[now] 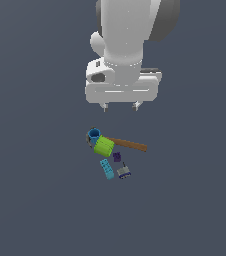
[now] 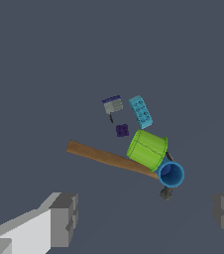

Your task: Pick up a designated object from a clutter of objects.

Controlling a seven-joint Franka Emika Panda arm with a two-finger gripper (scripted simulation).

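blue cup (image 2: pixel 171 174) 1 | green cup (image 2: pixel 147 149) 1 | hammer (image 2: pixel 104 157) 1 | brick (image 2: pixel 140 111) 2

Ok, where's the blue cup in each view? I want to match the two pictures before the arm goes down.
Exterior view: the blue cup sits at the pile's upper end, on the exterior view's left, touching the lime-green cup.
Wrist view: the blue cup shows its hollow mouth, lying against the lime-green cup, ahead of the open gripper.
Shared landmark: the wooden-handled hammer, whose head end lies by the blue cup.
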